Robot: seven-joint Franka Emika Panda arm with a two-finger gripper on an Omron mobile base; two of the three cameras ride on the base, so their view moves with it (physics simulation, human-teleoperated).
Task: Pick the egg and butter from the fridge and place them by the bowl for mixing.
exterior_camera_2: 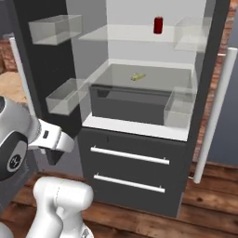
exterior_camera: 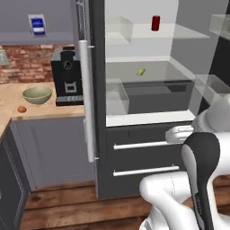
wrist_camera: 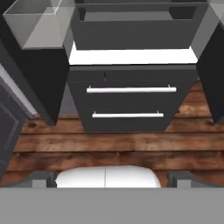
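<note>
Right, halfway home by the look of it: the egg (exterior_camera: 21, 109) already sits on the wooden counter (exterior_camera: 13, 96) just beside the bowl (exterior_camera: 37, 95), a little in front and to the left of it, so that half of the job reads as done. What's left is the butter (exterior_camera: 141, 71), and there it is, a small pale yellow block lying on the glass shelf (exterior_camera_2: 153, 74) in the middle of the open fridge (exterior_camera: 148, 119), with the red can (exterior_camera: 155, 23) standing one shelf higher and well clear of it. The doors are swung wide, the long pale handle (exterior_camera: 88, 101) hanging in front on the left. The gripper (wrist_camera: 111, 179) is low and held back from the cabinet, looking down at the two lower drawers (wrist_camera: 127, 103) and the wooden floor (wrist_camera: 109, 146); its dark fingertips (wrist_camera: 40, 179) stand far apart at either side of the hand view with nothing between them, so it's spread wide and empty. My read: the arm has to rise and reach in to shelf height, take that block, then carry it across past the coffee machine (exterior_camera: 67, 76) to the counter.
</note>
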